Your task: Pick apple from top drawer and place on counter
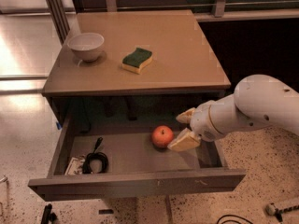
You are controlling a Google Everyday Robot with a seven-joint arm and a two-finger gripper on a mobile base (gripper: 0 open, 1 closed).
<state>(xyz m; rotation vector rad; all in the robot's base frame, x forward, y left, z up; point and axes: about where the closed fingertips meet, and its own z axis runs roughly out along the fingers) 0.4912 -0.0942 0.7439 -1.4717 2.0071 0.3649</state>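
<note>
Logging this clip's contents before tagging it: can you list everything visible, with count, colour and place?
apple: one, red-orange, inside the open drawer, right of centre
top drawer: one, grey-brown, pulled open
counter: one, tan, above the drawer
bowl: one, white, counter's back left
sponge: one, green over yellow, counter, right of the bowl
coiled cable: one, black, drawer's left part
arm: one, white, coming from the right
tool: one, cream fingers open, in the drawer beside the apple's right

Parted pincer [185,129] beside apple [162,136] in top drawer [140,184]
</note>
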